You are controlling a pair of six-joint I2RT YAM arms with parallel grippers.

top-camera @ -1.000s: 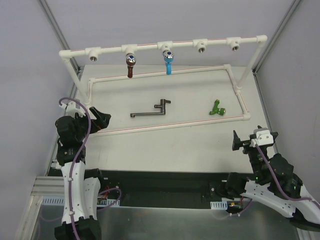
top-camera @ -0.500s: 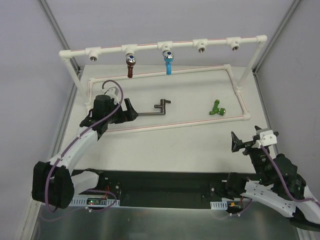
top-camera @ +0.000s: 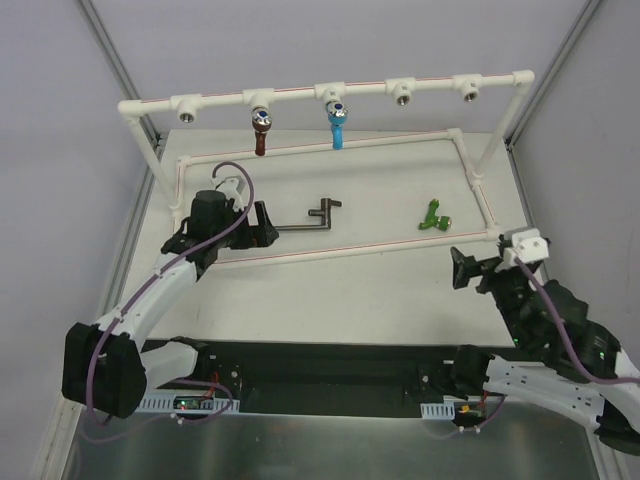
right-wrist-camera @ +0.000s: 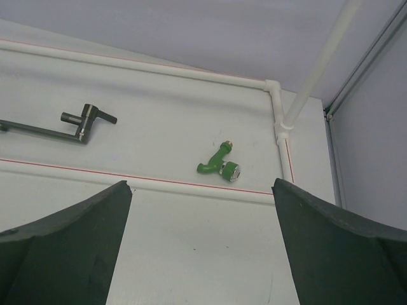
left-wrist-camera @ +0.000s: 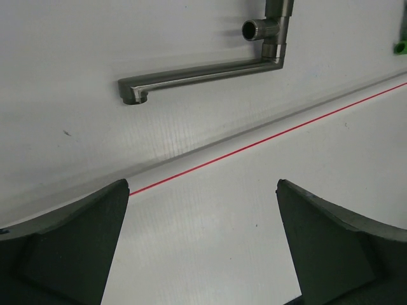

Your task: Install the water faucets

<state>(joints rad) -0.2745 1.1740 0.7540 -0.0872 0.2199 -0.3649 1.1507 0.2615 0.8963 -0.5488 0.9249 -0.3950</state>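
Observation:
A green water faucet [top-camera: 435, 216] lies loose on the table inside the white pipe frame [top-camera: 360, 90]; it also shows in the right wrist view [right-wrist-camera: 219, 165]. A reddish-brown faucet [top-camera: 260, 135] and a blue faucet [top-camera: 338, 125] hang from tees on the top pipe. My left gripper [top-camera: 262, 224] stands open above the front floor pipe, just left of a grey metal tap [top-camera: 300, 220]. My right gripper [top-camera: 462, 269] is open and empty, short of the front floor pipe and the green faucet. Both wrist views show wide jaws [left-wrist-camera: 202, 185] [right-wrist-camera: 200, 185] with nothing between them.
The grey metal tap [left-wrist-camera: 203, 70] lies beyond the left gripper, past the red-striped floor pipe [left-wrist-camera: 267, 136]. Three tees [top-camera: 188, 106] [top-camera: 402, 93] [top-camera: 468, 88] on the top pipe show bare sockets. An upright pipe post [right-wrist-camera: 318, 63] stands at the right rear.
My left arm has swung out from the left edge to the front floor pipe near the metal tap. The right gripper has moved forward toward the green faucet. Both stayed open.

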